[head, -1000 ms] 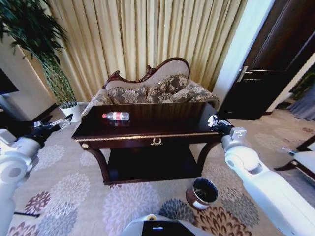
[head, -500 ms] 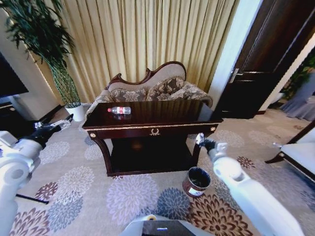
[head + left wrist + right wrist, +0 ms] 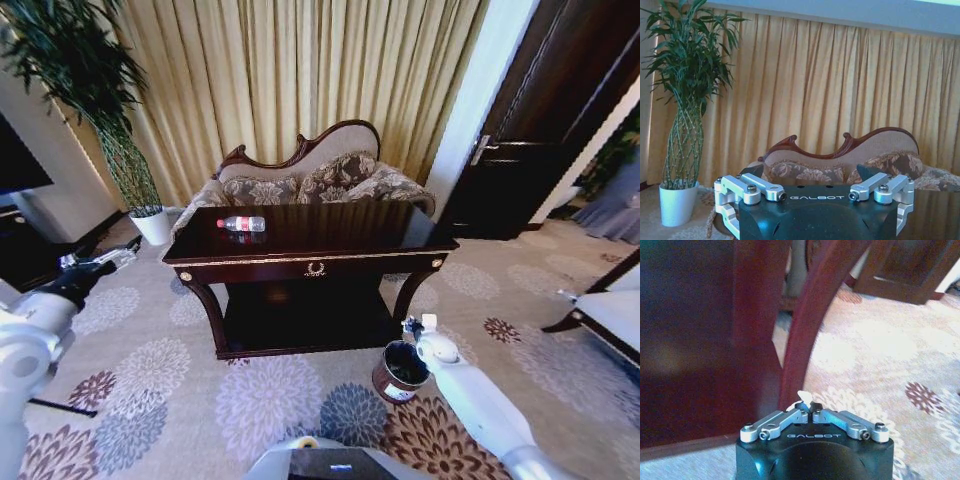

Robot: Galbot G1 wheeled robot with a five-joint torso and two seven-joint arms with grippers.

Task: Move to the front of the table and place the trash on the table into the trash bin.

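The dark table (image 3: 310, 256) stands ahead, with a clear bottle with a red label (image 3: 243, 224) lying on its back left part. The reddish-brown trash bin (image 3: 392, 385) sits on the carpet by the table's front right leg. My right gripper (image 3: 409, 325) hangs just above the bin's rim. In the right wrist view that gripper (image 3: 809, 408) is shut on a small white paper scrap (image 3: 804, 396), close to the curved table leg (image 3: 807, 325). My left gripper (image 3: 105, 262) is held out left of the table; its left wrist view shows it (image 3: 808, 172) open and holding nothing.
A patterned sofa (image 3: 310, 180) stands behind the table before the curtains. A plant in a white pot (image 3: 152, 225) is at the back left, a dark door (image 3: 540, 120) at the right, and a chair (image 3: 610, 310) at the right edge. Open carpet lies in front.
The right arm has come down from the table's right corner to just over the bin. The camera has shifted, so the table looks farther off. The left arm has barely moved.
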